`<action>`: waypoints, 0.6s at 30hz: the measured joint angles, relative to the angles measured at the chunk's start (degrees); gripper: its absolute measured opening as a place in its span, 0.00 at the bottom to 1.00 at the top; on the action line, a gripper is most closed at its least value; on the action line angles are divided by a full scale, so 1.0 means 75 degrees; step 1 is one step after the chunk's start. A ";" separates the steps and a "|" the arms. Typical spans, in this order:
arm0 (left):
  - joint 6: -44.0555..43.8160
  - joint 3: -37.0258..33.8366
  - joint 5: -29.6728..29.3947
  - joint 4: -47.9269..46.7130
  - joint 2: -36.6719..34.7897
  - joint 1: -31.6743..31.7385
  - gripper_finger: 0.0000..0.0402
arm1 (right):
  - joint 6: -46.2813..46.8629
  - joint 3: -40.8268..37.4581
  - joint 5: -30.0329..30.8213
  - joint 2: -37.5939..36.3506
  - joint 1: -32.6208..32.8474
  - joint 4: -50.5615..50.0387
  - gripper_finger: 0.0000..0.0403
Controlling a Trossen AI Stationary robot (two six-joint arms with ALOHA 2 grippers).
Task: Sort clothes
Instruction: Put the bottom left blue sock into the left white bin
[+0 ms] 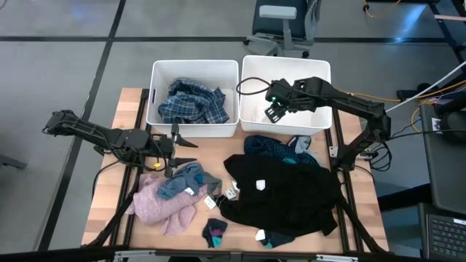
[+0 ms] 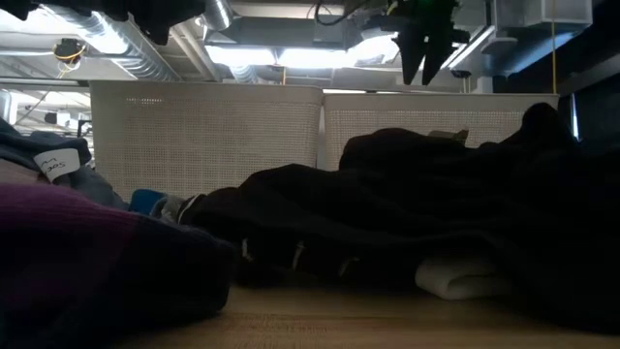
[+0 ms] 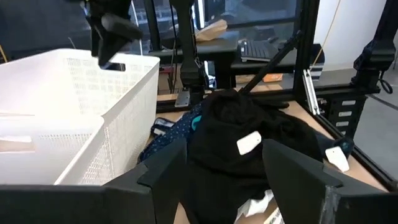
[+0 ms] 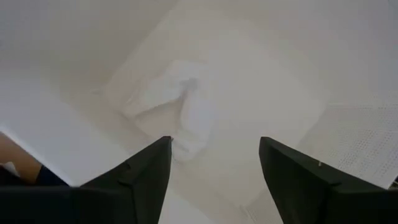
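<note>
While a small white piece [image 4: 180, 118] lies loose on the floor of the right bin [image 1: 320, 73], we see the right gripper [image 1: 274, 110] hanging above it, fingers spread wide and holding nothing. The blue plaid shirt [image 1: 193, 103] fills the left bin [image 1: 195, 69], and on the table [image 1: 116, 145] lie the black garment [image 1: 280, 193], navy dotted cloth [image 1: 268, 148] and pink fuzzy top [image 1: 156, 204]. The left gripper [image 1: 177, 145] waits open and empty, just near of the left bin.

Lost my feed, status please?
Right gripper open over right bin, white piece lying inside. Left gripper open, waiting beside pink fuzzy top. Nothing blocking.
</note>
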 joint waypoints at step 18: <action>-0.0088 0.0058 -0.0028 0.0034 0.0662 -0.0189 0.51 | -0.0674 -0.1344 0.0809 0.0003 0.4205 0.2151 0.61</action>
